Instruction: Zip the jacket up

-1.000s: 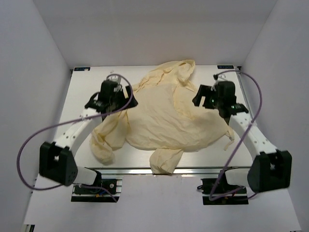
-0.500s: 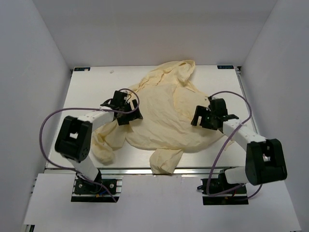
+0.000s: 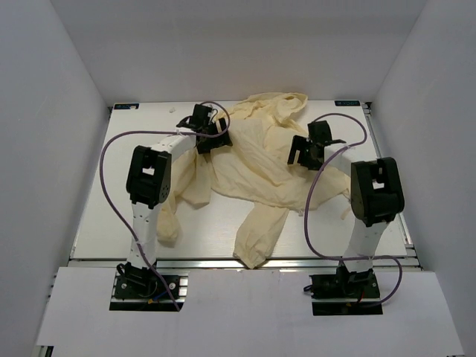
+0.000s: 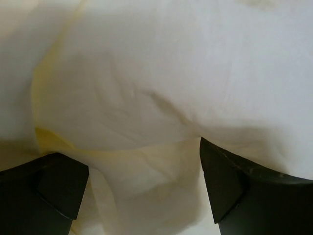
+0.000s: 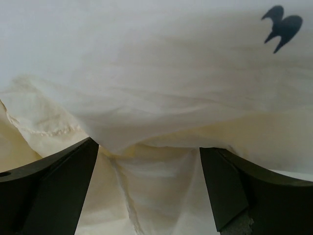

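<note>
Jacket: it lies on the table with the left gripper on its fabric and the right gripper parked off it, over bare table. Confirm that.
Not right. The right gripper is not off the jacket: the right wrist view shows fabric between its fingers, and the top external view puts it over the cloth. The left gripper is on the fabric.

White tube links w/ boxy blk joint housings on L arm (image 3: 149, 175) & R arm (image 3: 377, 190), thin purple cable (image 3: 105, 175) looping loose along ea., blk base mounts (image 3: 145, 288) w/ sm. wiring, blk L gripper (image 3: 216, 137) & R gripper (image 3: 299, 154), matte blk wedge-shaped fingers (image 4: 49, 191), faint scuffs.
</note>
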Motion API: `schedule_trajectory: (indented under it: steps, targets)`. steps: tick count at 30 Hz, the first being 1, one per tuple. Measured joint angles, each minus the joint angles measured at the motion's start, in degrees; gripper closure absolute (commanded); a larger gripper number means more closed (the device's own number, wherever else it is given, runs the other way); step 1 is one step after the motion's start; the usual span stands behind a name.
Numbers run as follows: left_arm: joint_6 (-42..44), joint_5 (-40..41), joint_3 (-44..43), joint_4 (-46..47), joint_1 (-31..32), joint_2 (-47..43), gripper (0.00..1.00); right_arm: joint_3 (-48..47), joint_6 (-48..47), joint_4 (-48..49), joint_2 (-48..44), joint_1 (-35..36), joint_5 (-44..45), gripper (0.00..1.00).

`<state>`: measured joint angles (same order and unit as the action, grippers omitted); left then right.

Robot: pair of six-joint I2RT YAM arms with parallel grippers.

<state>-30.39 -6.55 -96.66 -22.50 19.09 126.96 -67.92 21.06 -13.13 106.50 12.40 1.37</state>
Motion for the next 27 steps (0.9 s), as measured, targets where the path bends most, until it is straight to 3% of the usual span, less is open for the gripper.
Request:
schedule_trajectory:
  steps: [4, 7, 14, 18, 23, 27]
  targets:
    - [2.03, -0.98, -10.38, -2.56, -1.31, 6.14, 0.02, -6.64, 0.0, -0.9, 4.48, -0.52, 0.37, 0.11]
    - [3.67, -3.23, -10.45, -3.34, -1.95, 5.99, 0.02, -7.5, -0.09, -1.42, 3.23, -0.96, 0.35, 0.11]
    - [4.9, -5.86, 8.66, -4.09, -2.47, -10.84, 0.02, -0.04, -0.7, -3.3, -14.82, -3.91, 0.02, 0.11]
    - [4.09, -5.88, 20.31, -2.84, -2.38, -28.87, 0.02, 5.57, -0.39, -3.89, -24.83, -15.72, -2.82, 0.11]
    - [-1.09, -2.75, 31.54, -0.59, -2.38, -47.23, 0.02, 10.91, 0.46, -9.7, -26.1, -29.27, -0.68, 0.11]
    - [-3.43, -2.21, 39.04, 1.92, -2.4, -48.74, 0.02, 12.61, 0.94, -11.39, -23.02, -30.45, 0.02, 0.11]
